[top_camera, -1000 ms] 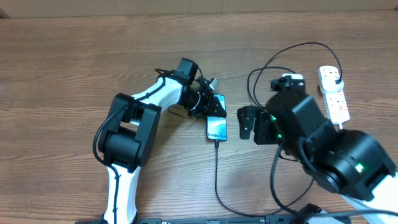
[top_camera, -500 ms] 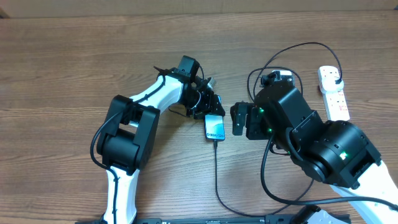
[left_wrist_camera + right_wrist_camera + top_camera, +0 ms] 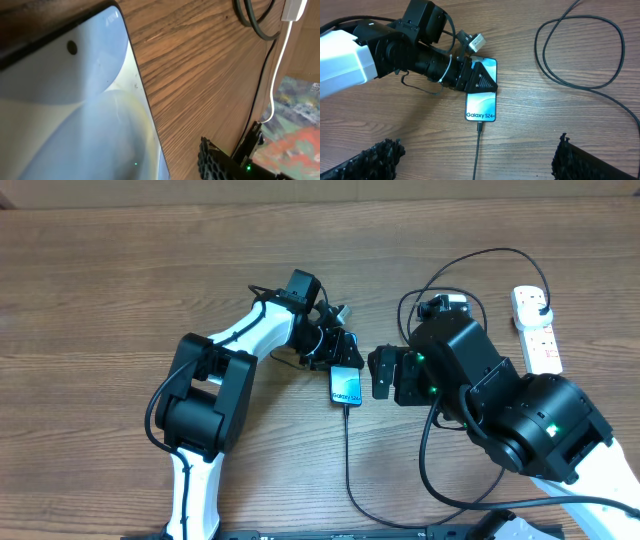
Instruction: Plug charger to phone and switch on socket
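A: Where was the phone (image 3: 481, 107)?

B: Flat mid-table (image 3: 120, 280), lit screen up. The charger (image 3: 347, 455) tip looked seated in its near short end, with the cable trailing nearward. The socket (image 3: 537, 340) lay far right, well apart.

A: How would it handle?

B: I judged it light, stiff, slick-glassed and easily scratched, so best taken by its 2 long edges. The cable was limp and should be held at the connector.

A: The arms?

B: The left arm reached in from the left, wrist low, with the left gripper (image 3: 477, 82) over the phone's far end. I couldn't tell whether its jaws pinched the phone or stood clear. The right gripper (image 3: 477, 160) hovered just right of the phone, its 2 fingers spread wide, holding nothing.
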